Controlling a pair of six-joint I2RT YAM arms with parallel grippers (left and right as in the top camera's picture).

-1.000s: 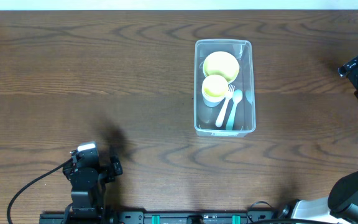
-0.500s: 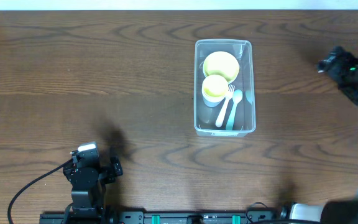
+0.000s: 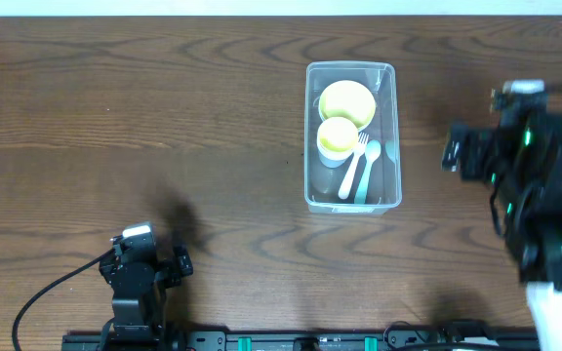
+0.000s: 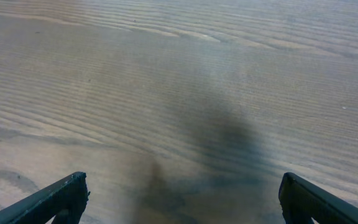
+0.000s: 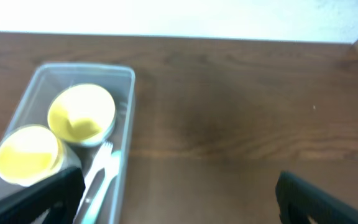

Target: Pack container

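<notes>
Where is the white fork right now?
In the overhead view, the white fork lies inside the container, right of the picture's centre. It sits between the yellow cup and a pale blue spoon.

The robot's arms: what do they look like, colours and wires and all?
Both are black, blocky machinery. The left arm carries a small white block on top, and a black cable loops away from it. The right arm shows little green lights, with white casing at its base. The left end effector ends in two dark, flat fingers.
</notes>
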